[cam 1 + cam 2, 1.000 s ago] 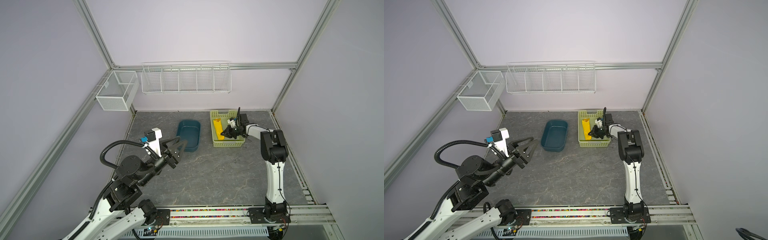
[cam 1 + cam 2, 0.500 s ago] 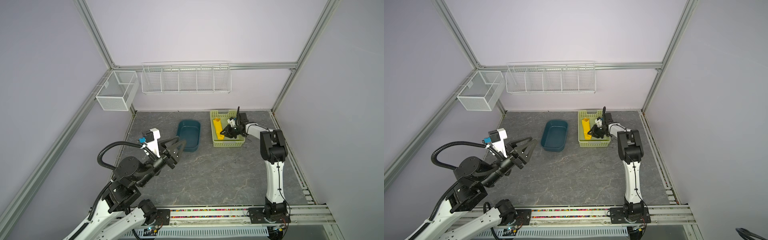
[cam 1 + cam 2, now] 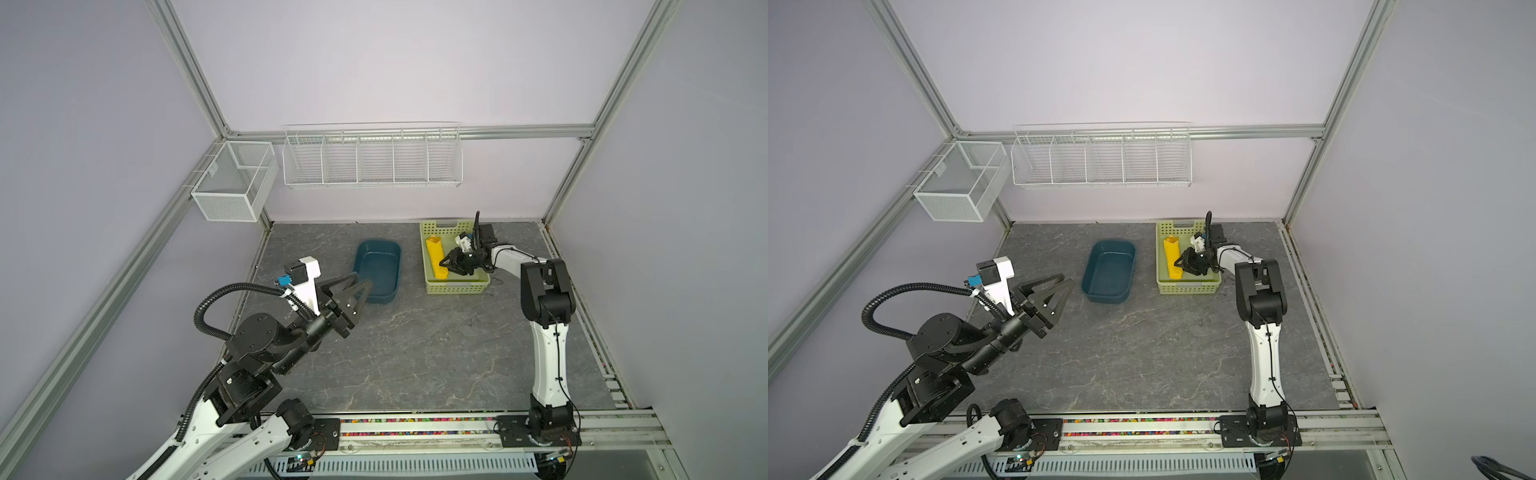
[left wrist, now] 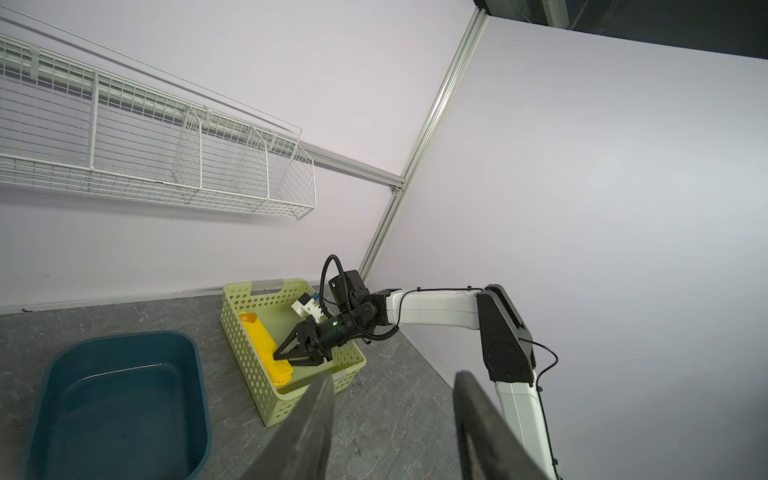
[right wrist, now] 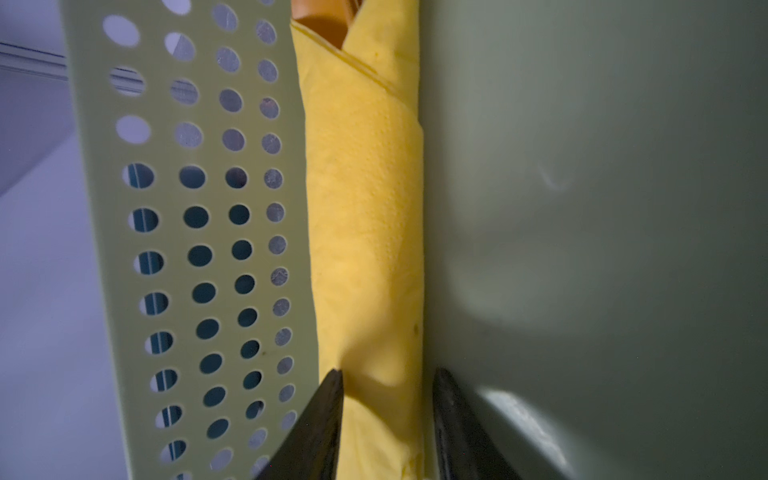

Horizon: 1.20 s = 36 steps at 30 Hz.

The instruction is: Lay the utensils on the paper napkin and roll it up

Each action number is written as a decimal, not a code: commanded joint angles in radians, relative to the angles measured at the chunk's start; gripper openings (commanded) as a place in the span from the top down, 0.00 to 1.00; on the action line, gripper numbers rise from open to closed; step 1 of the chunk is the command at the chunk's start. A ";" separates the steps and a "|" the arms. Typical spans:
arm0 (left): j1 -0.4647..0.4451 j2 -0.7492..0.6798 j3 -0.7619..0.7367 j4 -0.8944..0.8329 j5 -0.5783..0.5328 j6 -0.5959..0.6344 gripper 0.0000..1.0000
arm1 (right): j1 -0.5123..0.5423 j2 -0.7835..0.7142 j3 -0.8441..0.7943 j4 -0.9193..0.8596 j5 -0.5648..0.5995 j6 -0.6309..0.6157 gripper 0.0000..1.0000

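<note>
The paper napkin [image 5: 365, 208] is a rolled yellow tube lying in the pale green basket [image 5: 187, 208] along one perforated wall. It shows in both top views [image 3: 436, 257] [image 3: 1172, 257] and in the left wrist view [image 4: 270, 349]. An orange end of the utensils [image 5: 318, 20] pokes out of the roll's far end; the rest is wrapped and hidden. My right gripper [image 5: 386, 378] reaches into the basket, open, one finger on each side of the roll's near end, where the paper is dented. My left gripper [image 3: 362, 279] hovers open and empty over the table beside the blue tub.
A dark blue tub [image 3: 376, 270] stands left of the basket [image 3: 457, 286] near the back wall. A white wire shelf [image 3: 372, 156] and a mesh box [image 3: 232, 187] hang on the walls. Grey stone tabletop [image 3: 436, 353] fills the front.
My right gripper's jaws have spread apart from a tight pinch on the napkin roll, which stays lying in the basket. The left arm has hardly shifted.
</note>
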 commanded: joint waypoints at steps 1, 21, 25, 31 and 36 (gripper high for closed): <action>0.005 -0.009 -0.012 -0.016 -0.014 0.000 0.53 | 0.000 0.031 -0.036 -0.117 0.117 -0.013 0.57; 0.005 0.004 -0.027 -0.046 -0.100 0.027 0.41 | 0.000 -0.137 -0.062 -0.146 0.137 -0.034 0.24; 0.007 0.013 -0.035 -0.055 -0.160 0.025 0.28 | 0.000 -0.195 -0.063 -0.175 0.142 -0.052 0.06; 0.011 0.050 -0.027 -0.104 -0.242 0.021 0.01 | 0.000 -0.296 -0.078 -0.227 0.179 -0.094 0.12; 0.024 0.080 -0.029 -0.141 -0.323 0.035 0.01 | -0.002 -0.401 -0.121 -0.257 0.241 -0.145 0.12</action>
